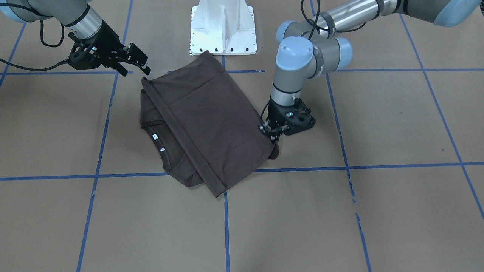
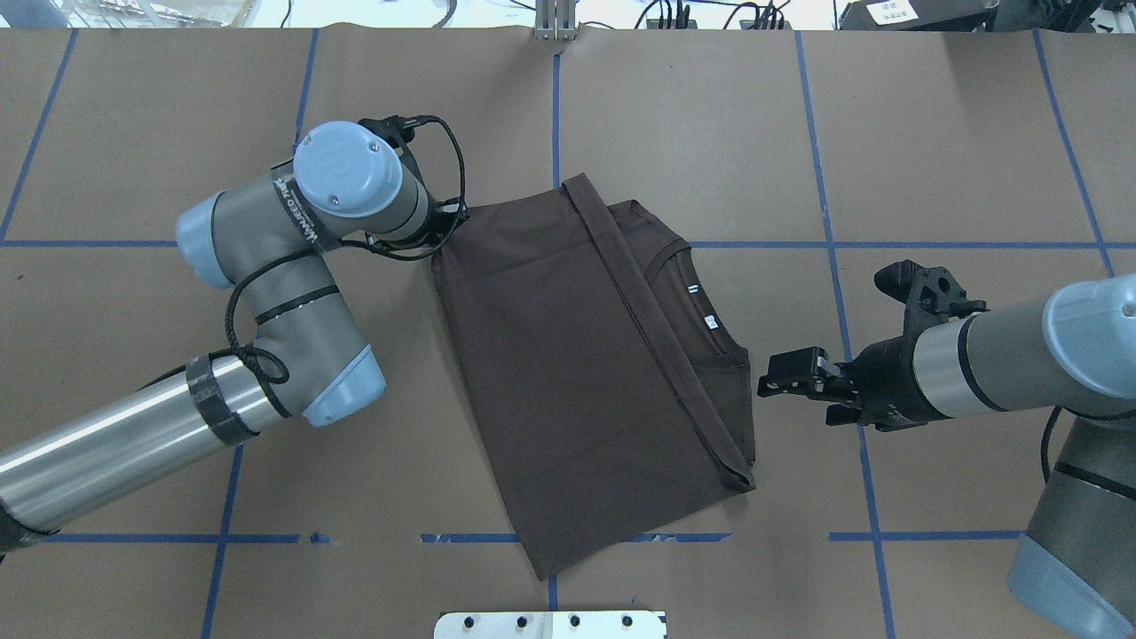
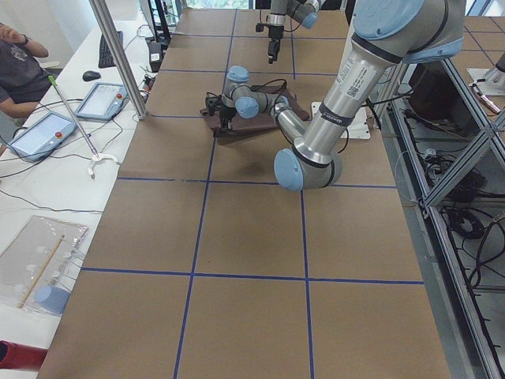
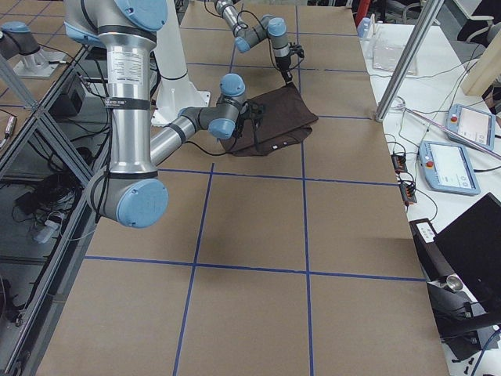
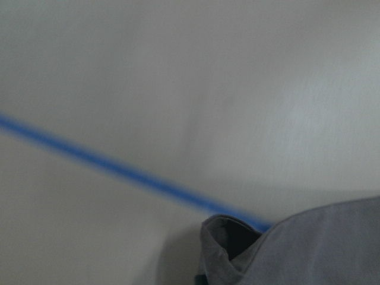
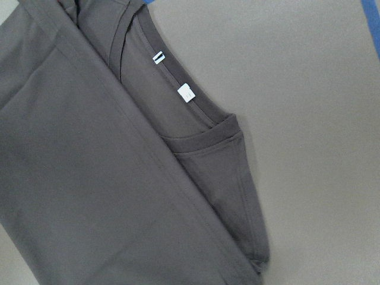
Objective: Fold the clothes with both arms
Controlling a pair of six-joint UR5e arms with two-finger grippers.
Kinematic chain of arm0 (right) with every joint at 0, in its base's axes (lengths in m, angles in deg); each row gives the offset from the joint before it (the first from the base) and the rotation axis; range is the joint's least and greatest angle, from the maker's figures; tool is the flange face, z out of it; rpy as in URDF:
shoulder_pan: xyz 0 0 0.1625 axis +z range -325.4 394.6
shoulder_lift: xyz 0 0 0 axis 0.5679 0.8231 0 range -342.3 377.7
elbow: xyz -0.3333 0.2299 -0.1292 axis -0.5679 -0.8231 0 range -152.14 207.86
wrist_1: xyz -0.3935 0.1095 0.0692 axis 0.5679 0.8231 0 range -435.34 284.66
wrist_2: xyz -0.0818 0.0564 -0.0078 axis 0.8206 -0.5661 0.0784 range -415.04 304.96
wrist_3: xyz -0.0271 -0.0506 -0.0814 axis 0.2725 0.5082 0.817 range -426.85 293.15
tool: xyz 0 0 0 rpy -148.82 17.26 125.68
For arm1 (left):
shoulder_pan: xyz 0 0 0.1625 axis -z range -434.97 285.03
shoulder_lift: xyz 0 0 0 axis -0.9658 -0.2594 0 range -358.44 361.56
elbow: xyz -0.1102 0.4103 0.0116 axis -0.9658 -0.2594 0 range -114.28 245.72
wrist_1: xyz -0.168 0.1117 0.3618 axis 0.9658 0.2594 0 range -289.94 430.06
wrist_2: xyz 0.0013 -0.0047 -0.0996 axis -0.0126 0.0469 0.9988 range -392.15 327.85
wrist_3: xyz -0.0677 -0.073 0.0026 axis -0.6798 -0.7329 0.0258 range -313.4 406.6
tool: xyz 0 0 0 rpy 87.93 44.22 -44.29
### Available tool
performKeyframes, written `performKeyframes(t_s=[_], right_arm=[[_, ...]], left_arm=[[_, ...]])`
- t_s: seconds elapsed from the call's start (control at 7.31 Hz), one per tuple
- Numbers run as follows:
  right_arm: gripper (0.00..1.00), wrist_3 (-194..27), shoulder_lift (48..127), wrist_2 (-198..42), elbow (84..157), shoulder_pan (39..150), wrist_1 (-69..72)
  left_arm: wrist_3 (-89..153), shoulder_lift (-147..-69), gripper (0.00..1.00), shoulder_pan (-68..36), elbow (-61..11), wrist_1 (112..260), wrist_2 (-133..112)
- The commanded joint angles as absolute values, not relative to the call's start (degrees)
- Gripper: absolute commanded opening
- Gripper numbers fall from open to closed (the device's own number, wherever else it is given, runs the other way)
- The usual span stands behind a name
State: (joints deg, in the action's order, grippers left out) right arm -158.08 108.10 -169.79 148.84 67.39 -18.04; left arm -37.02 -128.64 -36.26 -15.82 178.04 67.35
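Note:
The dark brown T-shirt (image 1: 211, 121) lies folded at an angle in the middle of the table, with one half laid over the other. Its ribbed collar and white neck tags (image 2: 710, 322) stick out on my right arm's side. My left gripper (image 1: 275, 140) points straight down at the shirt's far corner and looks shut on the cloth there. In the overhead view the wrist hides its fingers. The left wrist view shows mostly bare table and a blue tape line, with a curled cloth corner (image 5: 237, 249) at the bottom. My right gripper (image 2: 777, 377) hovers open, just clear of the shirt's edge near the collar (image 6: 202, 119).
The white pedestal base (image 1: 223, 26) stands at the robot's side of the shirt. Blue tape lines (image 2: 825, 240) grid the brown table cover. Tablets (image 3: 102, 99), cables and a metal pole (image 3: 118, 55) sit on a side bench, where a person (image 3: 14, 51) is seated.

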Motion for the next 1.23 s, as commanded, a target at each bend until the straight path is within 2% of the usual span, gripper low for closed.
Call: performKeyframes(t_s=[0.0, 0.27, 0.41, 0.55, 0.68, 0.82, 1.09], right_arm=[[1.00, -158.08, 108.05, -169.47, 148.45, 67.38, -18.04], [1.00, -158.08, 107.96, -169.47, 148.36, 67.38, -18.04], [1.00, -158.08, 107.96, -169.38, 148.36, 67.30, -18.04], [1.00, -158.08, 107.88, -169.38, 148.44, 67.21, -18.04], [1.00, -158.08, 107.79, -168.60, 148.45, 67.03, -17.95], [1.00, -157.91, 107.27, -167.46, 148.36, 66.86, -17.60], [1.00, -157.38, 104.29, -165.27, 144.69, 66.07, -16.90]], left_arm=[[-30.69, -134.64, 0.00, -32.96, -3.94, 188.05, 66.82], [-29.34, -142.02, 0.00, -33.31, 8.52, 198.24, 66.20], [-29.25, -142.14, 0.00, -33.31, 10.85, 202.38, 66.11], [-27.69, -141.36, 0.94, -33.13, 10.87, 202.60, 66.02], [-24.36, -141.09, 1.00, -32.70, 10.87, 202.60, 65.85], [-23.98, -140.91, 1.00, -30.69, 10.18, 202.68, 66.28], [-20.47, -136.28, 1.00, -28.83, 2.74, 199.29, 73.63]])
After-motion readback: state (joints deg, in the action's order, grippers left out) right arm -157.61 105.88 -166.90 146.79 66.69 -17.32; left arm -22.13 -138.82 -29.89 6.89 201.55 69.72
